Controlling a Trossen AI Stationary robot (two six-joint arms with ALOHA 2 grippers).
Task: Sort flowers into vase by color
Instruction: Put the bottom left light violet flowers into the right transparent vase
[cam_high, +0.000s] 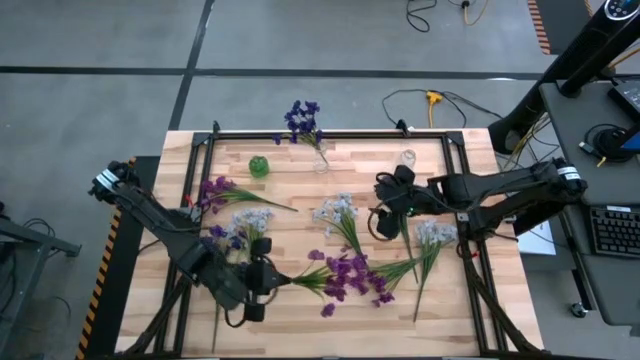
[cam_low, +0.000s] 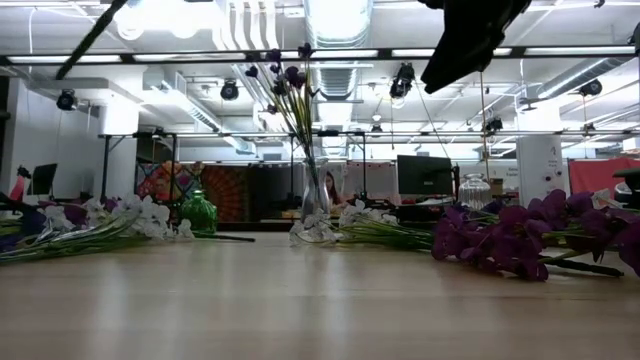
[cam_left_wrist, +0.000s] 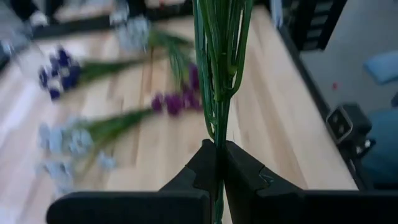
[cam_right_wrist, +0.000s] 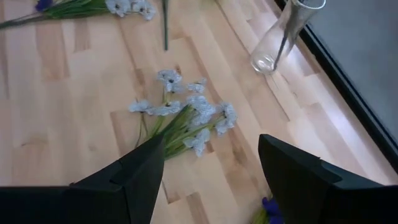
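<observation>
Flowers: magenta bunch (cam_high: 350, 275) pinched by the stems, sorting only just begun.

The left gripper (cam_left_wrist: 219, 163) is pressed together on a cluster of green stems near the table's front edge, well away from the clear vase (cam_high: 321, 158) at the back, which already holds dark blue-violet sprigs (cam_high: 301, 120). The right gripper (cam_right_wrist: 208, 165) hangs spread above a loose whitish-blue bunch (cam_right_wrist: 186, 115), near a second, empty glass vase (cam_right_wrist: 283, 34). Next, I'd judge, the left arm must carry its lifted bunch to a vase, perhaps the green one (cam_high: 259, 166).
</observation>
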